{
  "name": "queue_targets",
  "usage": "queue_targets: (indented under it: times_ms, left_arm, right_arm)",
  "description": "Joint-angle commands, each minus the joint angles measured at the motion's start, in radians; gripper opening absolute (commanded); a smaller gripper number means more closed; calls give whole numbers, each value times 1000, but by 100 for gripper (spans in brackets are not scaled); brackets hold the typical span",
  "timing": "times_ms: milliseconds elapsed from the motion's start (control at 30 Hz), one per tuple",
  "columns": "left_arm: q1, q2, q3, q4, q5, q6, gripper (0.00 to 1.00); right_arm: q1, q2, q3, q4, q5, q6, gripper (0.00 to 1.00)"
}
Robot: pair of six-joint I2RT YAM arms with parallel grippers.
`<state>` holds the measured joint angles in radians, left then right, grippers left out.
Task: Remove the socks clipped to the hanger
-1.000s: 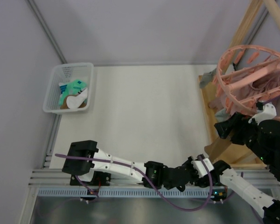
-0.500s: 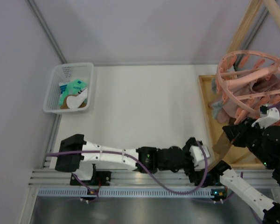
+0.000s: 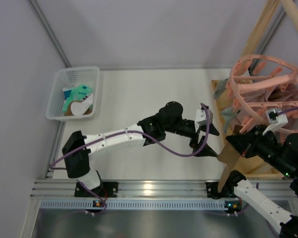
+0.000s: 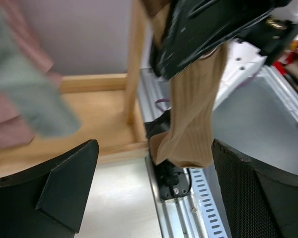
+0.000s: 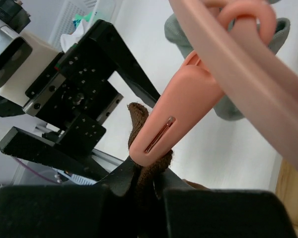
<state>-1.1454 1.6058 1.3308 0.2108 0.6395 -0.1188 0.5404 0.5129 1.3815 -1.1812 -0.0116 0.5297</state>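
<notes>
The salmon-pink hanger [image 3: 268, 94] hangs at the right, with socks under its ring. My right gripper [image 5: 146, 183] is shut on a brown sock [image 5: 138, 115]. One pink clip [image 5: 181, 111] lies against that sock's cuff just above the jaws. From above, the brown sock [image 3: 227, 159] dangles below the right gripper [image 3: 237, 144]. My left gripper [image 3: 206, 140] stands open just left of it. In the left wrist view the brown sock [image 4: 191, 119] hangs ahead of the left gripper [image 4: 154, 198], clear of its fingers [image 4: 260, 191]. A grey sock [image 5: 226, 106] stays on the hanger.
A white basket [image 3: 57, 94] at the far left holds mint-green, white and brown socks [image 3: 79, 96]. A wooden frame [image 3: 258, 34] with a low wooden base [image 4: 89, 82] carries the hanger. A metal rail [image 3: 154, 191] runs along the near edge.
The left arm has swung from the near rail up to the brown sock and its gripper has opened. The right gripper has shut on the brown sock.
</notes>
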Motion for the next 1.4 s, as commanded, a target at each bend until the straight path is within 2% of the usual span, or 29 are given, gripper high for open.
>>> queue_targets:
  times_ms: [0, 133, 267, 467, 500, 567, 600, 633, 667, 700, 733, 767, 833, 867, 933, 967, 1167, 1200, 1233, 1367]
  left_arm:
    - [-5, 81, 93, 73, 311, -8, 98]
    - [-37, 120, 119, 84, 322, 13, 99]
    - [-59, 193, 171, 84, 359, -27, 99]
    - [-105, 275, 258, 84, 210, -111, 99]
    - [-106, 282, 268, 91, 203, -129, 98]
    - [-106, 283, 260, 142, 134, -206, 74]
    - [-106, 278, 249, 169, 109, -231, 53]
    - [-106, 258, 237, 183, 4, -281, 1]
    - [-106, 249, 211, 185, -56, -304, 0]
    - [-106, 237, 196, 183, -128, -320, 0]
    - [-108, 214, 174, 183, -197, -332, 0]
    - [-111, 200, 125, 183, -383, -335, 0]
    - [-131, 171, 79, 182, -528, -300, 0]
    - [-140, 167, 61, 155, -701, -285, 0]
    - [-177, 178, 70, 122, -828, -218, 0]
    - [-191, 184, 80, 111, -942, -188, 0]
    - [-286, 282, 189, 56, -1234, -6, 0]
    - [-324, 336, 252, 56, -1409, 95, 0]
    - [-324, 336, 252, 56, -1411, 96, 0]
    - [-366, 423, 355, 56, -1613, 224, 0]
  right_arm:
    - [0, 12, 17, 35, -73, -20, 2]
    - [0, 12, 36, 26, -56, -20, 4]
    - [0, 9, 47, 18, -16, -8, 4]
    - [0, -4, 42, 20, 34, 9, 5]
    - [0, -4, 51, 15, 48, 13, 9]
    - [0, -4, 63, -9, 111, 33, 13]
    - [0, 1, 79, -20, 133, 39, 25]
    - [0, 7, 83, -30, 180, 53, 39]
    - [0, 10, 90, -61, 208, 67, 56]
    - [0, 16, 100, -80, 275, 84, 94]
    - [0, 25, 105, -99, 304, 110, 100]
    - [0, 32, 106, -130, 329, 121, 99]
    - [0, 53, 117, -164, 386, 166, 99]
    - [0, 59, 122, -182, 395, 177, 100]
    - [1, 76, 131, -193, 403, 199, 99]
    - [0, 81, 143, -202, 409, 207, 100]
    - [-2, 157, 276, -317, 478, 273, 99]
    - [-2, 168, 295, -311, 463, 268, 99]
    - [-2, 168, 295, -311, 463, 268, 99]
    - [-2, 206, 301, -316, 506, 257, 96]
